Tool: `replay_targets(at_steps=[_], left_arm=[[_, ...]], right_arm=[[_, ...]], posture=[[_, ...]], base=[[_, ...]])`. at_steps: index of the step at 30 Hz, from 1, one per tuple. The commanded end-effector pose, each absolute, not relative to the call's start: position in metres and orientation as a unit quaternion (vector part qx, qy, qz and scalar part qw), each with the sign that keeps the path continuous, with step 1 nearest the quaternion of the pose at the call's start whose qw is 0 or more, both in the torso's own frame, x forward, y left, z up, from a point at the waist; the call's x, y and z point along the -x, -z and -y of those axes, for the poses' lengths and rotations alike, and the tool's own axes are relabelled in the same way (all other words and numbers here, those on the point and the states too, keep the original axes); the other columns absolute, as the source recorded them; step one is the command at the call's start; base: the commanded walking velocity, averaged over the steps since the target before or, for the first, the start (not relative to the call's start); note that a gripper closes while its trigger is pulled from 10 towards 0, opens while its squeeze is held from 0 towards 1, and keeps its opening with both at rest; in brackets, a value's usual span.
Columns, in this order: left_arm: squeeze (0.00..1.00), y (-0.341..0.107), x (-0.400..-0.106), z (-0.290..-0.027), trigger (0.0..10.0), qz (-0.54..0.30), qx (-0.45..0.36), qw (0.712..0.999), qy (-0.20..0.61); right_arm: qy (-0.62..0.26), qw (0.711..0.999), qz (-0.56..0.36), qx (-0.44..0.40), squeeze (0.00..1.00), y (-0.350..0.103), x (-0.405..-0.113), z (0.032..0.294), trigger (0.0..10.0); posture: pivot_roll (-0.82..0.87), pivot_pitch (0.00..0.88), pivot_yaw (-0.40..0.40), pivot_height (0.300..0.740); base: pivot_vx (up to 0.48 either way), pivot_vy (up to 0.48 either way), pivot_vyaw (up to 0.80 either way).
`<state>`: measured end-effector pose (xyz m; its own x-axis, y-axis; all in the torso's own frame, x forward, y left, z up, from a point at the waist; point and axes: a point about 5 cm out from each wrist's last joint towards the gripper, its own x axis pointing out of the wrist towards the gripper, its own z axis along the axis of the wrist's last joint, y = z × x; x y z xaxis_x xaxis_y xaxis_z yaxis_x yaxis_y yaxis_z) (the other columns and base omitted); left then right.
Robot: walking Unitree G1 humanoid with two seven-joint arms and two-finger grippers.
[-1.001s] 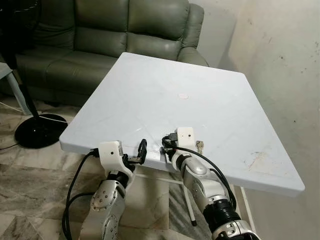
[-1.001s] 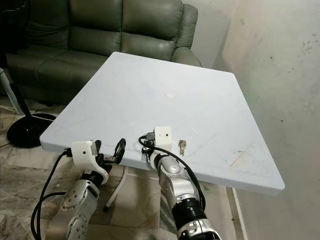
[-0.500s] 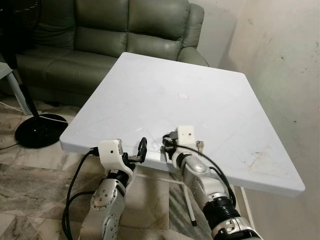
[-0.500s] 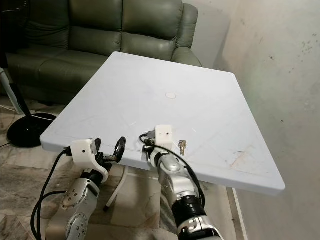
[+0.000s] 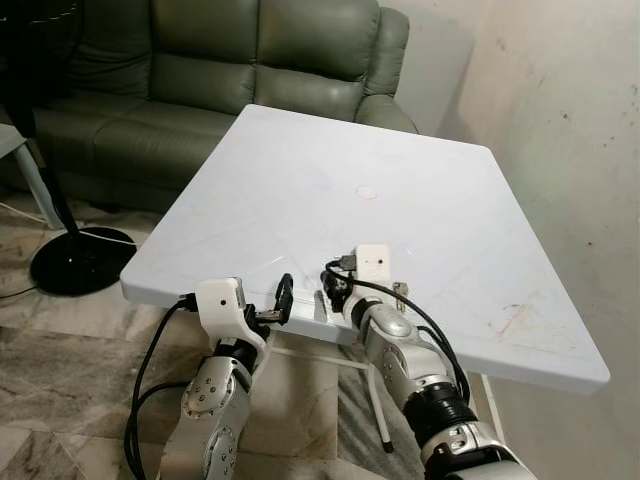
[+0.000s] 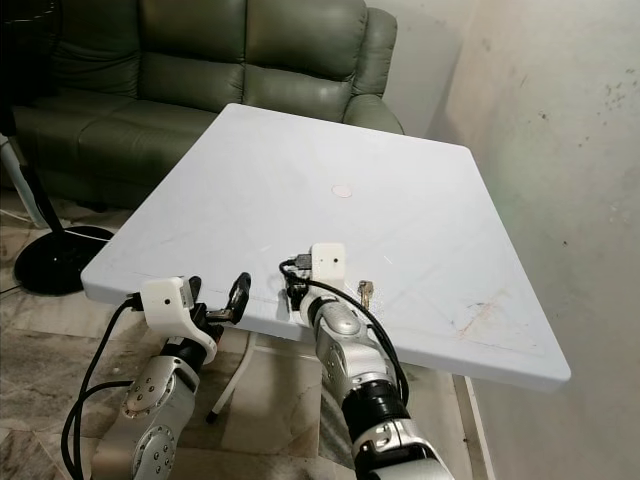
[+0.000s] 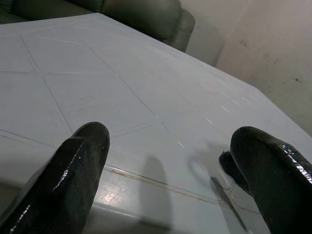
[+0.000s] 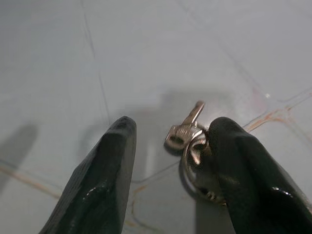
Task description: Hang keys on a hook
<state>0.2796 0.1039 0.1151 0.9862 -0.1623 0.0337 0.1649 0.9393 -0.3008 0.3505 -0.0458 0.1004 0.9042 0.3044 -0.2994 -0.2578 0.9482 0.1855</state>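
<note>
- Keys first: the small bunch of silver metal keys on a ring (image 8: 192, 141) is lying flat on the white plastic table (image 5: 300, 190), close to its near edge and toward the robot's right.
- Right gripper (image 8: 170, 161), with its 2 long black fingers spread wide and holding nothing, is sitting low over the table with the keys below and beyond its fingers, partly hidden behind the right finger (image 8: 243, 170) and clear of the other (image 8: 100, 180). Whether that finger is actually touching the ring, I cannot tell.
- Long axis: 1 key blade is pointing away from the wrist, roughly along the fingers' own line, so a squeeze would be coming across the narrow side of the bunch, which looks favourable.
- Left gripper (image 5: 280, 300), also spread wide and empty, is hanging at the table's near edge, well to the left of the keys; the right arm is clearly the nearer one.
- Judging by this, the grasp is not yet made, and centring the bunch between the fingers seems the thing to get right.
</note>
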Motion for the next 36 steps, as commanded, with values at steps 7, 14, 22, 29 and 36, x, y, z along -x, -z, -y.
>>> replay_targets(at_steps=[7,14,22,29,36], left_arm=[[0.00,-0.123,-0.279,-0.086,10.0,0.012,0.191,0.977,0.094],[0.00,-0.123,-0.279,-0.086,10.0,0.012,0.191,0.977,0.091],[0.00,-0.123,-0.279,-0.087,10.0,0.012,0.191,0.977,0.090],[0.00,-0.123,-0.279,-0.087,10.0,0.012,0.191,0.977,0.090],[0.00,-0.123,-0.279,-0.087,10.0,0.012,0.191,0.977,0.090]], right_arm=[[-0.172,0.973,-0.137,-0.066,0.00,-0.125,-0.362,0.018,10.0],[-0.171,0.974,-0.133,-0.062,0.00,-0.128,-0.366,0.018,10.0],[-0.171,0.974,-0.134,-0.061,0.00,-0.128,-0.366,0.018,10.0],[-0.171,0.974,-0.134,-0.061,0.00,-0.128,-0.366,0.018,10.0],[-0.171,0.974,-0.134,-0.061,0.00,-0.128,-0.366,0.018,10.0]], posture=[[0.07,0.055,-0.154,0.740],[0.07,0.061,-0.159,0.740],[0.07,0.061,-0.159,0.740],[0.07,0.061,-0.159,0.740],[0.07,0.061,-0.159,0.740]], base=[[0.000,0.000,0.00],[0.000,0.000,0.00],[0.000,0.000,0.00],[0.000,0.000,0.00],[0.000,0.000,0.00]])
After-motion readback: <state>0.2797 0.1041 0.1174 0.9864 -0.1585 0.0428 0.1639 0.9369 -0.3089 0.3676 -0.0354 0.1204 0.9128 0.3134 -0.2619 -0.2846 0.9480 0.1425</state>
